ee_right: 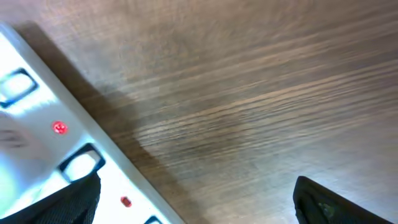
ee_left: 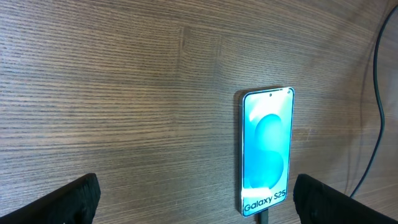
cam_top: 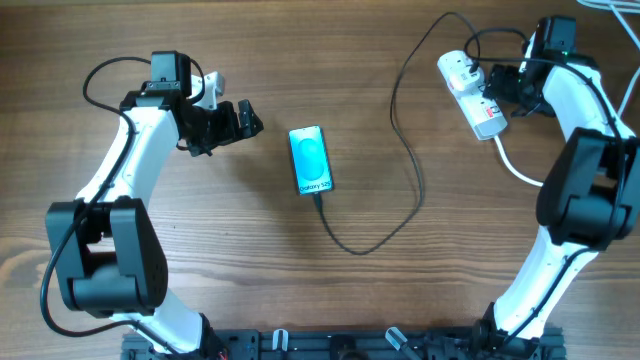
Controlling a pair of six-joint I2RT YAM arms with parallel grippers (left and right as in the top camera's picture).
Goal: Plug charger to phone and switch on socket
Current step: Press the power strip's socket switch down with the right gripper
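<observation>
- Tabletop [cam_top: 300,60]: wood; no containers.
- Left hand [cam_top: 250,120] released, left of phone [cam_top: 311,160]; right hand [cam_top: 497,88] released, at socket [cam_top: 468,85].
- Socket, far right: rigid, light, may slide under a press.
- Phone, centre: slick, fragile; take its edges.
- Charger [cam_top: 412,190]: limp; hold near tip, seemingly seated in phone's near end.

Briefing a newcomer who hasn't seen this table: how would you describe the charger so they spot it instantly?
On the table, find the glowing teal phone. The charger leads from its text end, curving right and up to the white socket. It is thin and black; the neighbouring pale cable is thicker.
</observation>
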